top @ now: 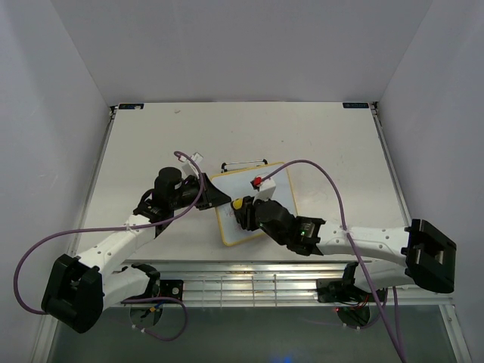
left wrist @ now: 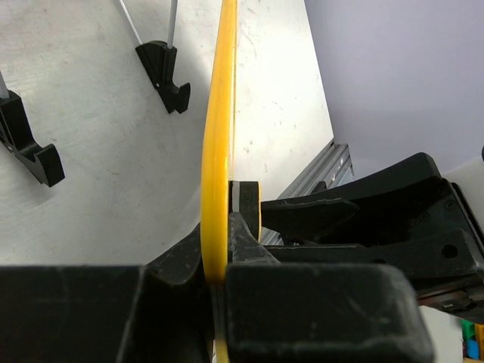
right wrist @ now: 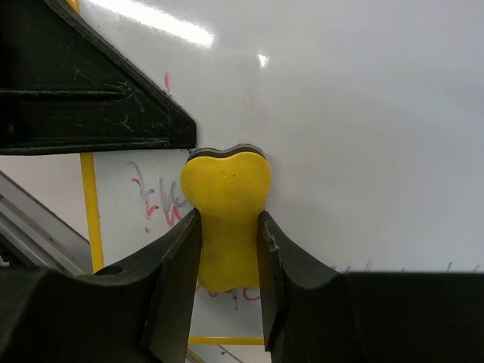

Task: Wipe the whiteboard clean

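Observation:
The whiteboard (top: 240, 185), white with a thin yellow frame, is held up above mid-table. My left gripper (top: 219, 198) is shut on its left edge; in the left wrist view the yellow frame (left wrist: 219, 151) runs edge-on between the clamped jaws (left wrist: 218, 261). My right gripper (top: 243, 213) is shut on a small yellow sponge eraser (right wrist: 227, 197), which is pressed against the board surface (right wrist: 363, 113). Pink-red and bluish handwriting (right wrist: 155, 200) shows left of the eraser and just below it. The board surface above and right of the eraser looks plain white.
A thin silver wire stand (top: 246, 162) lies just behind the board, and its black feet (left wrist: 162, 72) show on the table. A small red object (top: 257, 181) sits atop my right gripper. Purple cables (top: 325, 181) arc over both arms. A metal rail (top: 249, 283) runs along the near edge.

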Available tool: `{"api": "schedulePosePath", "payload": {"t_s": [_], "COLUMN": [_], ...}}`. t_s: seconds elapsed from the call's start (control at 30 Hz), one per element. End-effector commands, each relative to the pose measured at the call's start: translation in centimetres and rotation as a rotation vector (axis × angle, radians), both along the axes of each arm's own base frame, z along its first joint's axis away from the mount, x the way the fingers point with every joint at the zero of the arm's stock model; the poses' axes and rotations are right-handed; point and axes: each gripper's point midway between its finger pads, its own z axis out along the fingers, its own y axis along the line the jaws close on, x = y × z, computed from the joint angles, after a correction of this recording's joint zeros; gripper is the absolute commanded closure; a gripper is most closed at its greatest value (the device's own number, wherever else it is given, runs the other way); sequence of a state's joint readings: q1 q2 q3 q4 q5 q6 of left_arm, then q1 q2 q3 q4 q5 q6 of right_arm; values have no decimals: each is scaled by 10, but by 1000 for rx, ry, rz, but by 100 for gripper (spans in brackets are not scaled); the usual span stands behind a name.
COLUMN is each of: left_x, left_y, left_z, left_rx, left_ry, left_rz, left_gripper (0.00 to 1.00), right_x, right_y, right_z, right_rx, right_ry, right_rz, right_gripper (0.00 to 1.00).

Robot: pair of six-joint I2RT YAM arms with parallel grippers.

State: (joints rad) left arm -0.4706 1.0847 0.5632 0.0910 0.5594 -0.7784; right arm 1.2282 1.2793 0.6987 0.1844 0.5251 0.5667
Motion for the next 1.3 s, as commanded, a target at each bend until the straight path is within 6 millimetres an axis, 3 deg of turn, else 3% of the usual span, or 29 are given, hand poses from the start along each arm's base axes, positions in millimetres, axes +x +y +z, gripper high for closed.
{"api": "schedulePosePath", "payload": {"t_s": [0.0, 0.2, 0.43, 0.63, 0.87, 0.97, 1.27], "left_x": [-22, -25, -26, -28, -35, -37, -41], "left_y": [-27, -28, -28, -30, -33, -35, -36], "left_z": [94, 89, 85, 82, 75, 71, 72], "left_rx": [-237, -243, -243, -242, -238, -234, -235], "left_ry": [-217, -193, -181, -166, -135, -130, -136], "left_rz": [-166, -168, -171, -191, -236, -246, -264], "left_gripper": [100, 100, 100, 100, 100, 100, 100], "right_x": [-46, -55, -71, -50, 12, 28, 34], "right_y": [9, 43, 56, 35, -33, -46, -35], "right_z": [-63, -38, -44, -52, -64, -61, -47], "right_rx": [-179, -151, -154, -200, -254, -268, -267], "right_ry": [173, 127, 133, 116, 130, 112, 104], "right_rz": [183, 265, 333, 245, 48, 7, 26], "right_gripper": [92, 92, 92, 92, 92, 92, 92]}}
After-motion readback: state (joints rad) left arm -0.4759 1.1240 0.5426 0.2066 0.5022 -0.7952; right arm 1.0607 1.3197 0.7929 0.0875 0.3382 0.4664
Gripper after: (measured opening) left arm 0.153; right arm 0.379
